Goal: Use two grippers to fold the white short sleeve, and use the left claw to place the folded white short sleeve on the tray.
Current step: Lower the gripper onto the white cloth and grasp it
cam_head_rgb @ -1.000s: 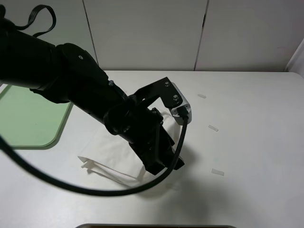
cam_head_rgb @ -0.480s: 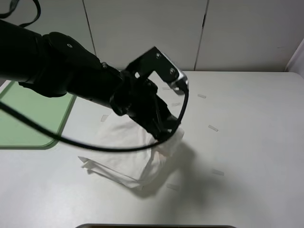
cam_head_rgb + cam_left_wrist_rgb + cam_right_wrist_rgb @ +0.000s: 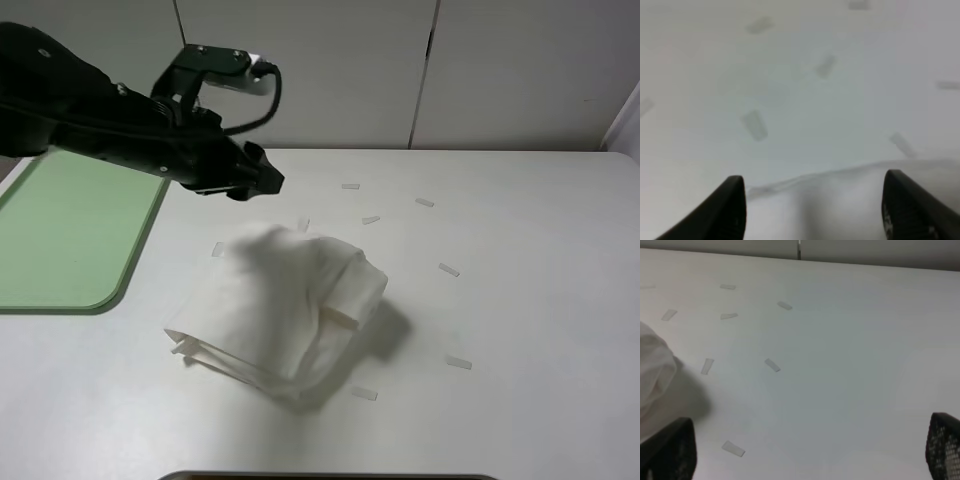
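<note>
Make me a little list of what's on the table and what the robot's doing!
shirt: white short sleeve, folded into a loose bundle, lying on the table
tray: pale-green tray at the table's left edge, nothing on the part in view
left end effector: left claw open, holding nothing, above the table beyond the shirt
right end effector: right gripper open, holding nothing
small bits: tape pieces scattered on the table
job status: shirt not yet on the tray

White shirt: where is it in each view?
Exterior high: shirt lies bunched on the table, centre-left, right of the tray.
Left wrist: white cloth edge between the pincer's fingers.
Right wrist: a fold at the picture's edge.
Shared landmark: tape strips on the table.
</note>
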